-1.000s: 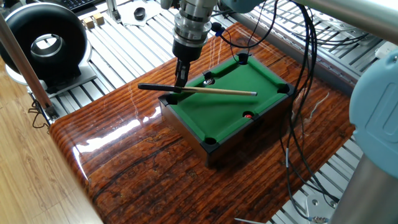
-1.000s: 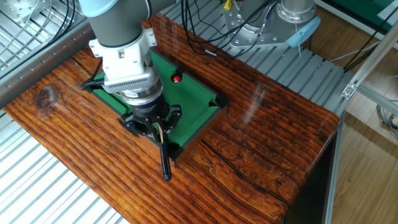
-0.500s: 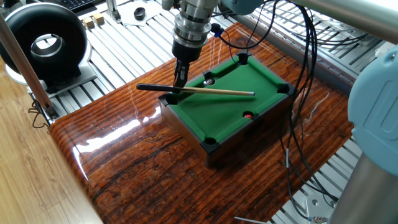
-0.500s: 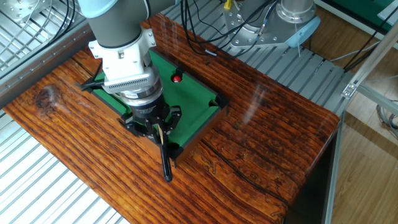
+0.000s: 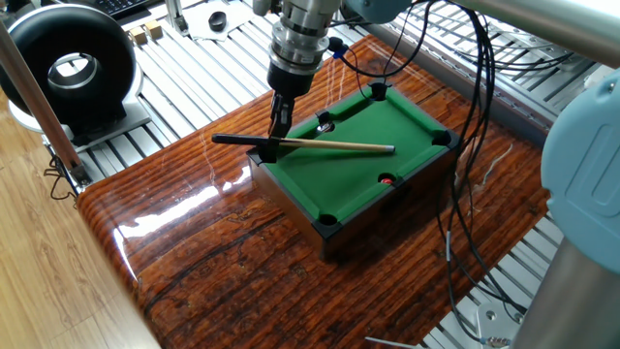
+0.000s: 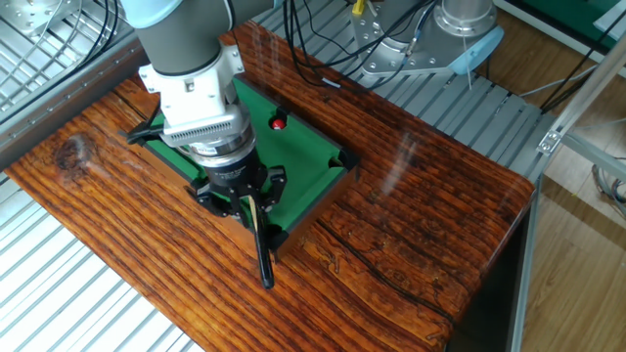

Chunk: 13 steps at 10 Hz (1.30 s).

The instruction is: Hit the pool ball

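Nothing is struck yet: my gripper (image 5: 280, 124) pinches the cue (image 5: 329, 145) over the pool table's (image 5: 334, 184) corner, its tip well apart from the pool ball (image 5: 387, 179) near the long edge.

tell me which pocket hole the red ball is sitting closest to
The middle pocket on the long rail farthest from the gripper. The pool ball sits right at its lip, while the corner pockets and the opposite side pocket are clearly farther off.
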Each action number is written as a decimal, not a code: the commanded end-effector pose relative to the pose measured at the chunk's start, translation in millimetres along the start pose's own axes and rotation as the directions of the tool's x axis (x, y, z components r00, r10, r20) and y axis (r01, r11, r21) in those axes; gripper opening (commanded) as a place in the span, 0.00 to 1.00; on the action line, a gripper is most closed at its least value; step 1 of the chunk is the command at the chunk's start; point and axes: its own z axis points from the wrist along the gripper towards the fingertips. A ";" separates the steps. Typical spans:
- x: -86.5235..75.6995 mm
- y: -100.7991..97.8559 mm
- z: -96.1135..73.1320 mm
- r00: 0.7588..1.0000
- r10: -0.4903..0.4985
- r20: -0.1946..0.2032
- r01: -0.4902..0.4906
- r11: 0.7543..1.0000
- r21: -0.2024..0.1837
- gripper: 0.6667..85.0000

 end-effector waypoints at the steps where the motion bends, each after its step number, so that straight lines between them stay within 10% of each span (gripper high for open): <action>1: -3.8 0.3 -1.5 1.000 0.002 0.017 -0.002 1.000 -0.006 0.46; 13: -11.2 -6.3 -8.6 0.995 0.095 0.024 -0.095 0.995 0.005 0.63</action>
